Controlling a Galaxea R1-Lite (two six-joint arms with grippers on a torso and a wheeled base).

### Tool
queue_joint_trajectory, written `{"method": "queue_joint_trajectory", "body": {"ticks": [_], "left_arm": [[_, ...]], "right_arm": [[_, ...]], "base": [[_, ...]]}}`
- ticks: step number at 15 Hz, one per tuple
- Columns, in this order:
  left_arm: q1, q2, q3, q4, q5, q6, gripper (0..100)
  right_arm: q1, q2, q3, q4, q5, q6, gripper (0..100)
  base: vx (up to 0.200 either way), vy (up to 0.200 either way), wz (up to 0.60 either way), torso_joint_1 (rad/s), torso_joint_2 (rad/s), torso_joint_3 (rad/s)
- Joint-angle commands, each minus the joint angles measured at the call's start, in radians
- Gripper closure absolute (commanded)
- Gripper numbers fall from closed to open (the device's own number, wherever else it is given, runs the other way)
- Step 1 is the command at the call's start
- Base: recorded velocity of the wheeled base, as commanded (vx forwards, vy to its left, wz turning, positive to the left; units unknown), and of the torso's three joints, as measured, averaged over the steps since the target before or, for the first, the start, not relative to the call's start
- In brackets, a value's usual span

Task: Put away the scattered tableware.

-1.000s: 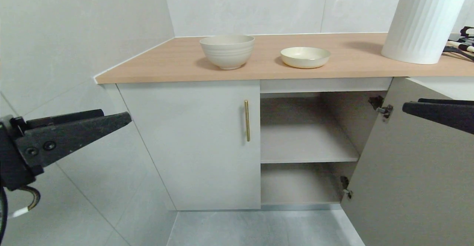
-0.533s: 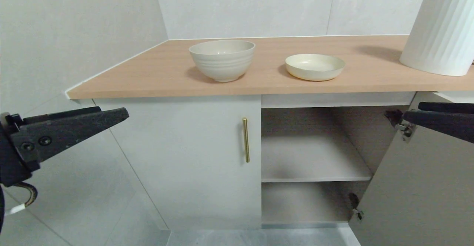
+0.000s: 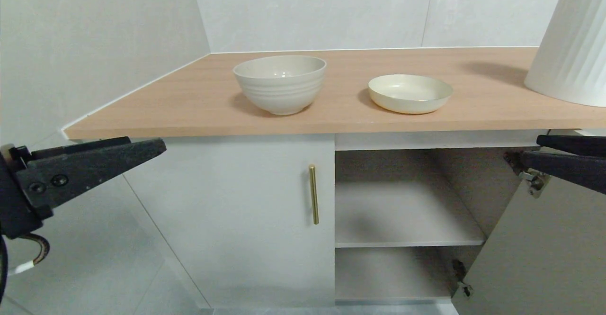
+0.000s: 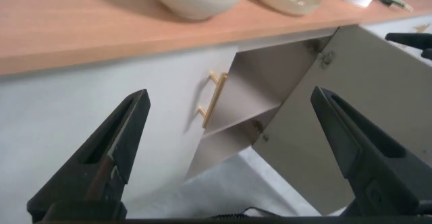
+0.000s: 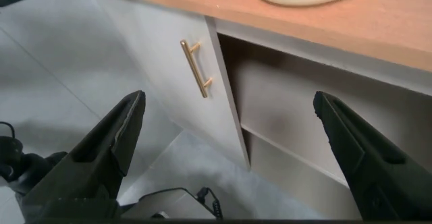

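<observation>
The left gripper (image 3: 147, 142) hangs in front of the cabinet, below the counter's (image 3: 189, 102) front left corner and off to the left of the closed door (image 3: 227, 211). Its fingers (image 4: 115, 143) are spread wide with nothing between them.

On the counter, a ribbed cream bowl (image 3: 279, 84) stands upright toward the left end, a little back from the front edge and above the closed door. That door carries an upright brass bar handle (image 3: 313, 194) along its right side.

To the right of the bowl and well apart from it, a shallow cream dish (image 3: 409, 93) sits flat, about as far from the front edge, above the open half of the cabinet. That half has a middle shelf (image 3: 402, 215) and a bottom level. Its door (image 3: 544, 258) is swung out to the right on metal hinges (image 3: 532, 182).

A tall white ribbed container (image 3: 573, 45) stands toward the counter's right end, farther back than the dish.

The right gripper (image 3: 529, 147) is level with the top of the open door, just under the counter's front edge. Its fingers (image 5: 115, 143) are also wide apart and hold nothing.
</observation>
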Motion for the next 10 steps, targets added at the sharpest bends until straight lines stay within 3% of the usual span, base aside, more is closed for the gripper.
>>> {"method": "queue_joint_trajectory", "body": {"ticks": [1, 5, 10], "left_arm": [[0.0, 0.004, 0.0, -0.001, -0.001, -0.001, 0], [0.0, 0.006, 0.002, -0.001, -0.001, -0.001, 0], [0.0, 0.016, 0.008, -0.001, -0.001, 0.001, 0]], "right_arm": [[-0.002, -0.001, 0.003, -0.001, 0.001, 0.001, 0], [-0.002, -0.003, 0.004, -0.002, 0.001, -0.001, 0], [-0.002, -0.001, 0.004, -0.002, 0.001, -0.001, 0]], "base": [[0.0, 0.0, 0.0, 0.0, 0.0, 0.0], [0.0, 0.0, 0.0, 0.056, -0.2, -0.228], [0.0, 0.0, 0.0, 0.131, -0.49, -0.307]]}}
